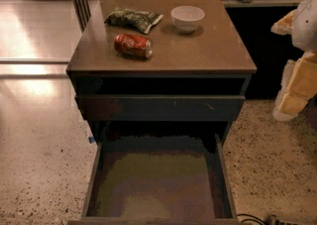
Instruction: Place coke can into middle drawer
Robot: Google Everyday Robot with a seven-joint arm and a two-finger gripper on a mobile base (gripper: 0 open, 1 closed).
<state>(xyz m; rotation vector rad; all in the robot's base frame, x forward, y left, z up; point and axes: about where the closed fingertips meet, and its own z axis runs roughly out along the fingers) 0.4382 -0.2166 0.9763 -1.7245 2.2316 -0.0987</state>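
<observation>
The red coke can [133, 45] lies on its side on the cabinet top, at the front left. The middle drawer [158, 182] is pulled out below, with nothing on its olive-grey floor. My gripper [296, 87], white and yellowish, hangs at the right edge of the view. It is beside the cabinet, well to the right of the can and above the floor, and holds nothing that I can see.
A green-and-white snack bag [133, 18] and a small white bowl [187, 18] sit on the brown cabinet top [208, 53] behind the can. A closed dark drawer front [161, 107] lies above the open drawer. Speckled floor surrounds the cabinet; a cable [257, 218] lies at bottom right.
</observation>
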